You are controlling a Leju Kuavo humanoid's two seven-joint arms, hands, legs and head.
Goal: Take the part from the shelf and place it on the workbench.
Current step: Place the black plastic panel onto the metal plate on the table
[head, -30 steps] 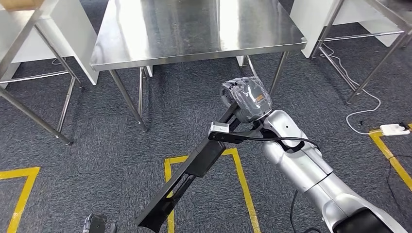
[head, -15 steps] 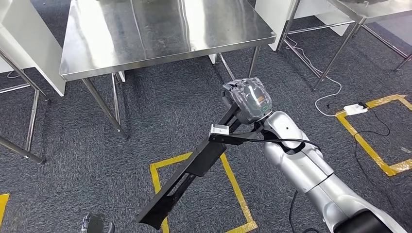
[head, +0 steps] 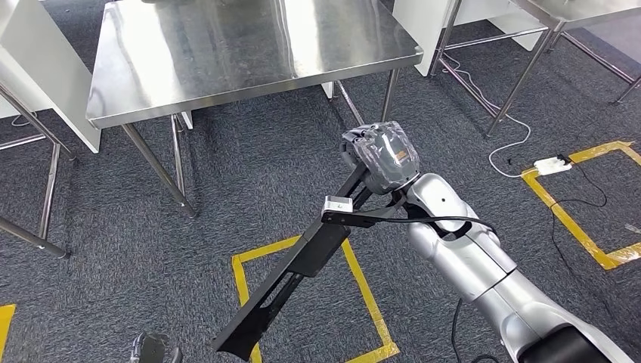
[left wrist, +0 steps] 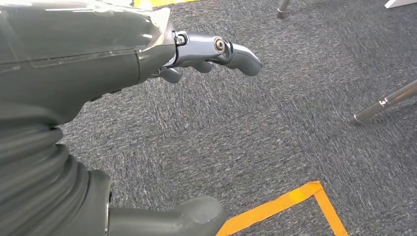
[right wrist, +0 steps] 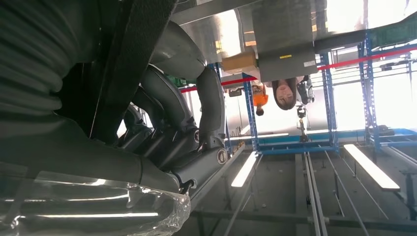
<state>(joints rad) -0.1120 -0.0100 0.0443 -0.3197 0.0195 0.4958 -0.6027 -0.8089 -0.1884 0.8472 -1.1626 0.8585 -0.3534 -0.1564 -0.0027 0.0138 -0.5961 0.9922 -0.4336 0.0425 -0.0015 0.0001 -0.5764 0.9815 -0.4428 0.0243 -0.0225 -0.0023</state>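
A: One relation decides the coming move: where the shiny stainless-steel desk [head: 249,57] lies from the held part. Start at the left.

B: The left hand [left wrist: 162,54] hangs low, short of the desk and to its left side, over grey carpet by a strip of yellow floor tape [left wrist: 280,204]. Its fingers are apart and it holds nothing.

A: And the part?

B: The long black angled metal part [head: 302,265] is off the shelf and not yet on the desk. Its long axis runs on a slant: the low end points away from the desk, the upper end rises toward the desk's near right corner.

A: Who has it?

B: The right hand [head: 382,155] is clamped on that upper end, just short of the desk's front edge, fingers wrapped round the part. I judge this arm the nearer one; the move calls for carrying the part forward and up over the edge.
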